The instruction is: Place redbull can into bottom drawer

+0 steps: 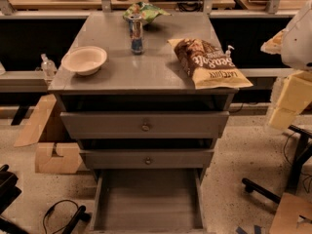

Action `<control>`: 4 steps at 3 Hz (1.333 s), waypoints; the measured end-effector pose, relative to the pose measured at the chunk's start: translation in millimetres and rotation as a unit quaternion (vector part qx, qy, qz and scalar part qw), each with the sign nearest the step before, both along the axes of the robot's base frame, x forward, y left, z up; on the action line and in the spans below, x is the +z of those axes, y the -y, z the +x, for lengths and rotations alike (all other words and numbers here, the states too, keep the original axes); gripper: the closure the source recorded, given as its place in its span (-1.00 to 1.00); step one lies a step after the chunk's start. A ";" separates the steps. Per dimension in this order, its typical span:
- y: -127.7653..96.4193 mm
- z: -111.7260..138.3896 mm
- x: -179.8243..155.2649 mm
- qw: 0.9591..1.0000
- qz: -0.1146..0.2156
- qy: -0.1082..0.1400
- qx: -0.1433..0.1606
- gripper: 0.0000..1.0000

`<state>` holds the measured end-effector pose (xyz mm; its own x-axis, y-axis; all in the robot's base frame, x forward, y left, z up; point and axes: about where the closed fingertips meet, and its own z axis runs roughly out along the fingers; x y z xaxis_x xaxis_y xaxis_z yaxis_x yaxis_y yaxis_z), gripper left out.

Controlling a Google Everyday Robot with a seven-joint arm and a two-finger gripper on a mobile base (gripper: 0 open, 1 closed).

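Note:
The redbull can [137, 33] stands upright on the grey cabinet top [141, 69], towards the back middle, just in front of a small green snack bag [145, 11]. The bottom drawer [148, 201] is pulled out at the foot of the cabinet, and its flat grey floor is bare. My arm shows at the right edge as a white body with pale blocky parts below it. The gripper [288, 105] hangs there, off to the right of the cabinet and far from the can, holding nothing that I can see.
A white bowl [84, 59] sits front left on the top and a brown chip bag [209, 62] front right. Two shut drawer fronts with knobs [145, 126] sit above the open drawer. Cardboard [57, 157], cables and chair legs [265, 189] lie on the floor.

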<state>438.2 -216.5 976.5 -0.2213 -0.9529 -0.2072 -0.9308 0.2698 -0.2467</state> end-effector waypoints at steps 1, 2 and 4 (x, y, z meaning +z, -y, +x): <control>-2.2 2.9 1.4 1.000 0.005 0.007 -0.002 -1.00; -15.2 40.4 2.9 0.996 0.070 0.048 -0.021 -1.00; -51.4 130.7 8.7 0.957 0.251 0.134 -0.051 -1.00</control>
